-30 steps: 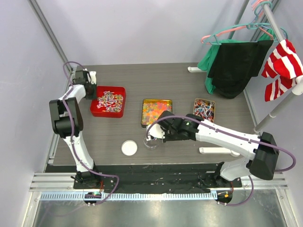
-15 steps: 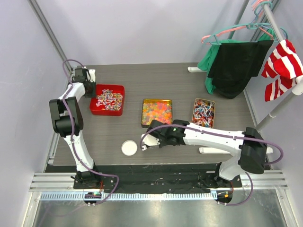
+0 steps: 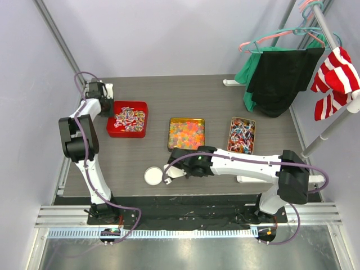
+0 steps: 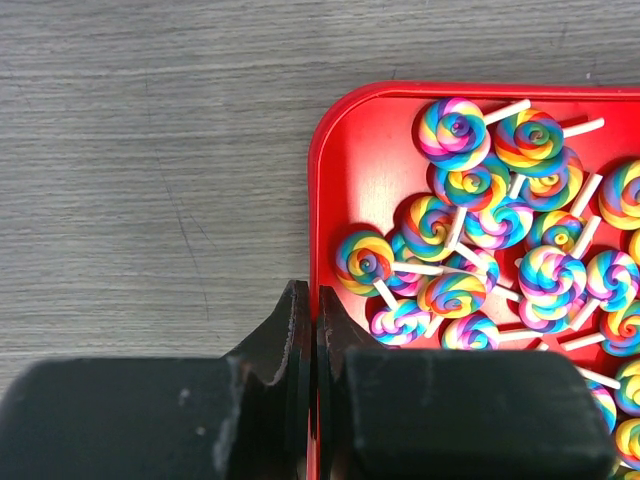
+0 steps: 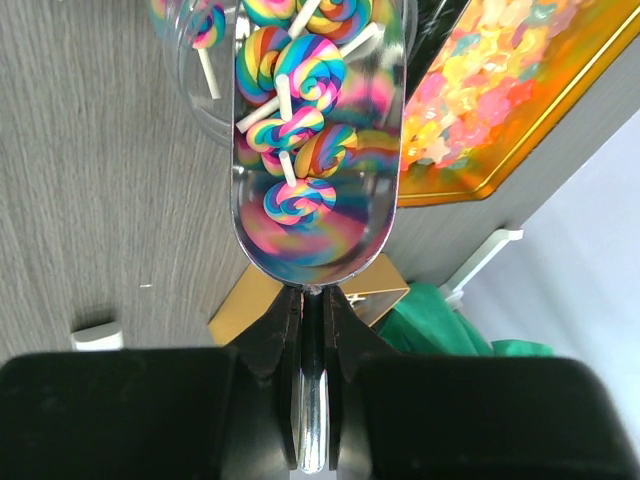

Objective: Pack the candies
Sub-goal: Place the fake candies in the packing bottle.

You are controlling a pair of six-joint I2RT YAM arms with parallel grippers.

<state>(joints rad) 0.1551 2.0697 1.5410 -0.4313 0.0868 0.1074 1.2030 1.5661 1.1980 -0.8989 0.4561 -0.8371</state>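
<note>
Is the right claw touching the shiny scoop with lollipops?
Touching. The right wrist view shows the right gripper closed on the scoop, its handle pinched between both fingers.

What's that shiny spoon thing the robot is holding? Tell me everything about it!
It is a shiny metal scoop, smooth like a mirror, with a rounded trough and a thin flat handle. The right gripper pinches the handle between its black fingers. Several rainbow swirl lollipops with white sticks lie in the trough, and their colours reflect in the metal. Its front end reaches over a clear cup with a lollipop inside. Whether it touches the cup cannot be told.
</note>
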